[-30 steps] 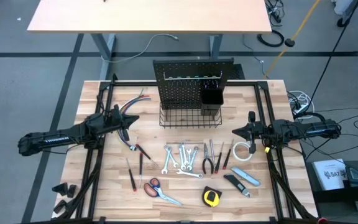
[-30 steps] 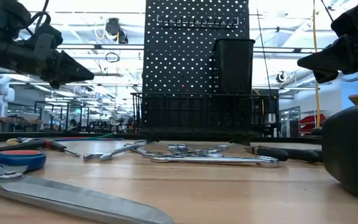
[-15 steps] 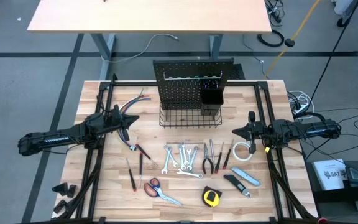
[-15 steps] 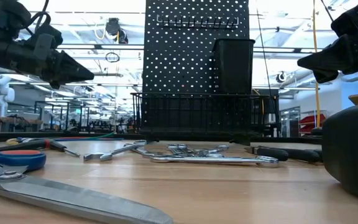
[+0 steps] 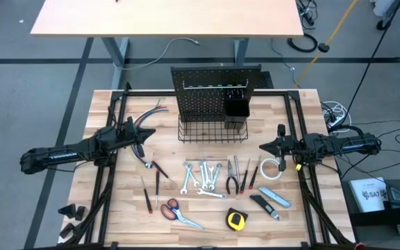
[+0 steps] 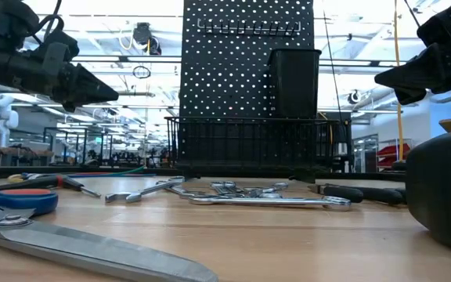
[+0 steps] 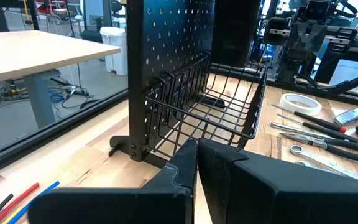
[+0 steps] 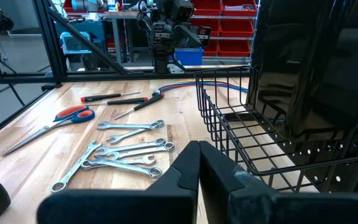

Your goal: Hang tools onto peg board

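— Where did the peg board (image 5: pixel 212 97) stand?

— Upright near the far edge of the tabletop (image 5: pixel 117 208), about midway along it, with the wire basket (image 5: pixel 212 130) at its foot and the small black cup (image 5: pixel 236 109) fixed on its right side. The row of hooks across its top was bare.

— And the tools?

— All flat on the wood, toward the near edge. The silver wrenches (image 5: pixel 203 177) were fanned out in the middle, the pliers (image 5: pixel 232 182) just to their right, and the red-and-black screwdrivers (image 5: pixel 151 182) to their left. The orange-handled scissors (image 5: pixel 176 210) and the yellow tape measure (image 5: pixel 236 220) lay closest to the near edge, the utility knife (image 5: pixel 274 198) toward the near right corner, and the white tape roll (image 5: pixel 270 169) by the right edge.

— What were the grippers doing?

— The left gripper (image 5: pixel 149 133) hung above the left side of the tabletop, pointed at the basket, fingers pressed together on nothing. The right gripper (image 5: pixel 263 146) was over the right side, just beside the tape roll, also closed and empty-handed.

— Anything else?

— A bundle of coloured wires (image 5: pixel 150 114) lay near the far left corner.
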